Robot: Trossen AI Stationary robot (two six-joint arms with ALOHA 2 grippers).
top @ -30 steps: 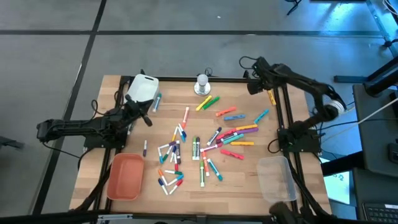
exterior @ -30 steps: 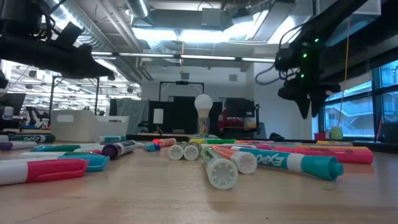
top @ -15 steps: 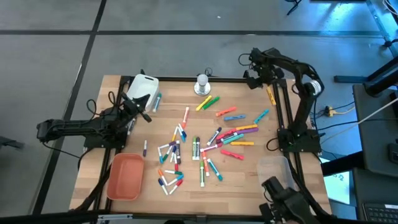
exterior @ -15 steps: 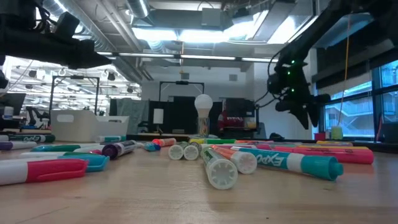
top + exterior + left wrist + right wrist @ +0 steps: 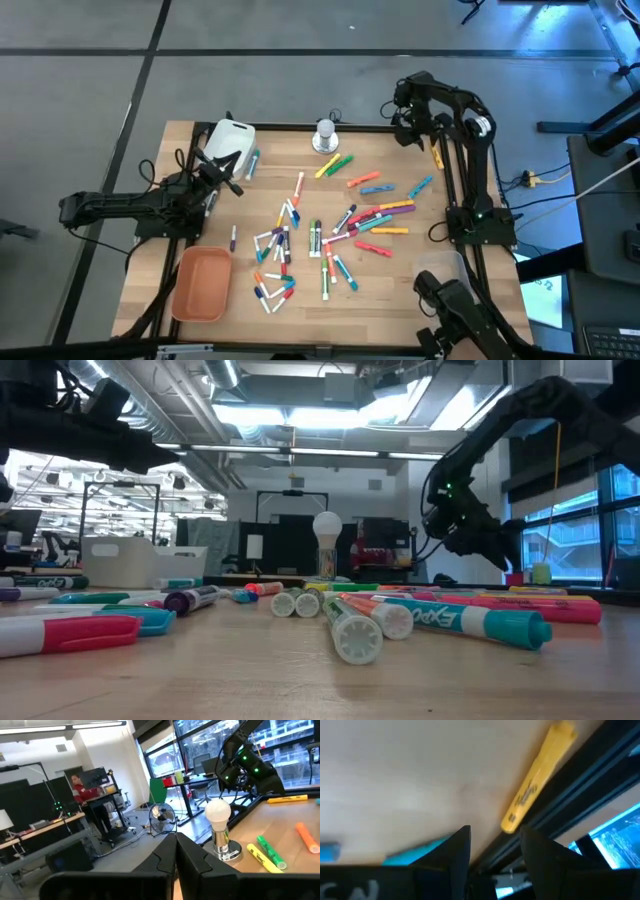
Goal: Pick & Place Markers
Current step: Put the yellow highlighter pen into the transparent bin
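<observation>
Markers [image 5: 330,235], short thin pens with coloured caps, lie scattered mid-table in the high view. In the low view the right gripper [image 5: 470,540] hovers above them. Its wrist view shows parted, empty fingers [image 5: 455,855] near a yellow marker [image 5: 536,779]. The left gripper [image 5: 176,851] shows its fingers pressed together.

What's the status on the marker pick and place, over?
Right gripper open, empty, at far right corner above yellow marker. Left gripper shut, empty, beside white tray. Markers scattered mid-table. Nothing blocking.

Left claw [image 5: 232,178] hangs closed mid-left; right claw [image 5: 408,120] hangs parted, empty, far right.
</observation>
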